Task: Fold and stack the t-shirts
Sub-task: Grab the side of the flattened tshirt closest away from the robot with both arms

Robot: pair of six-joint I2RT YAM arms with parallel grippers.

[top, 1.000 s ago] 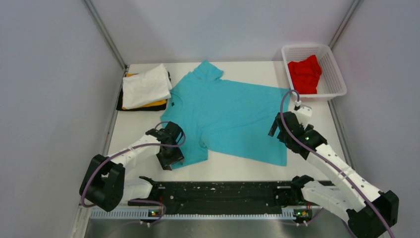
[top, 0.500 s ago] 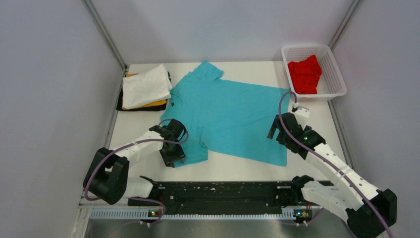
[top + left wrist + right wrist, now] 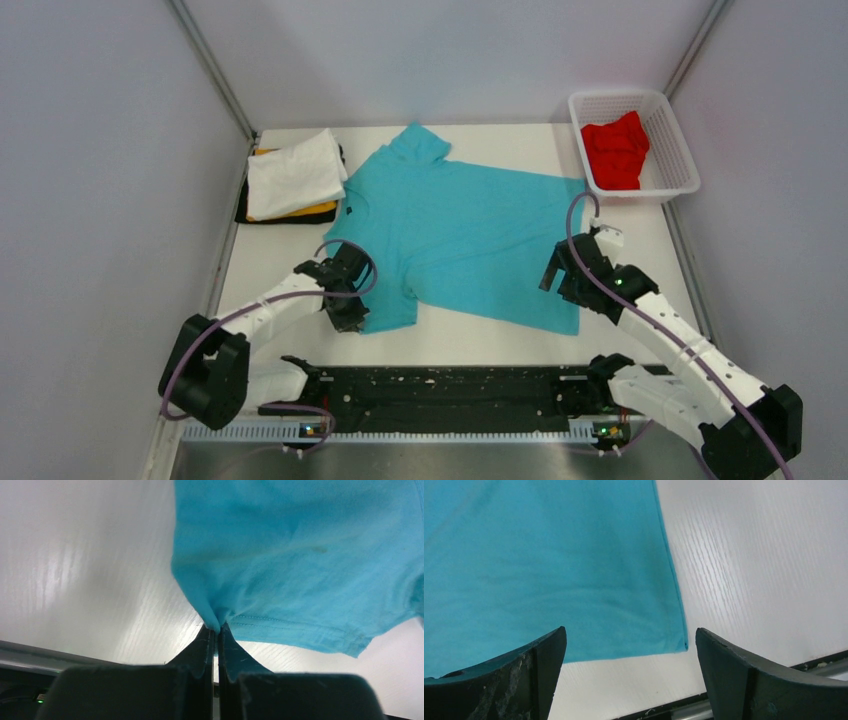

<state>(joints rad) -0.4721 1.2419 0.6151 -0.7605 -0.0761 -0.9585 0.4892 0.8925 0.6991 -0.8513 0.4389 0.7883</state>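
Note:
A turquoise-blue t-shirt (image 3: 460, 230) lies spread flat across the middle of the table. My left gripper (image 3: 350, 318) is shut on its near left sleeve edge (image 3: 218, 622), the cloth bunched between the fingertips. Over the shirt's near right hem corner (image 3: 676, 640) my right gripper (image 3: 630, 637) hangs open, with nothing between its fingers. A folded white t-shirt (image 3: 293, 172) tops a pile at the back left, with a yellow-orange one (image 3: 310, 211) and a black one (image 3: 243, 210) beneath. A red t-shirt (image 3: 614, 148) sits crumpled in the basket.
A white mesh basket (image 3: 668, 135) stands at the back right corner. Grey walls close in the table on three sides. A black rail (image 3: 450, 385) with the arm bases runs along the near edge.
My left gripper has closed on the turquoise shirt's sleeve edge. My right gripper has come slightly nearer over the hem corner, still open.

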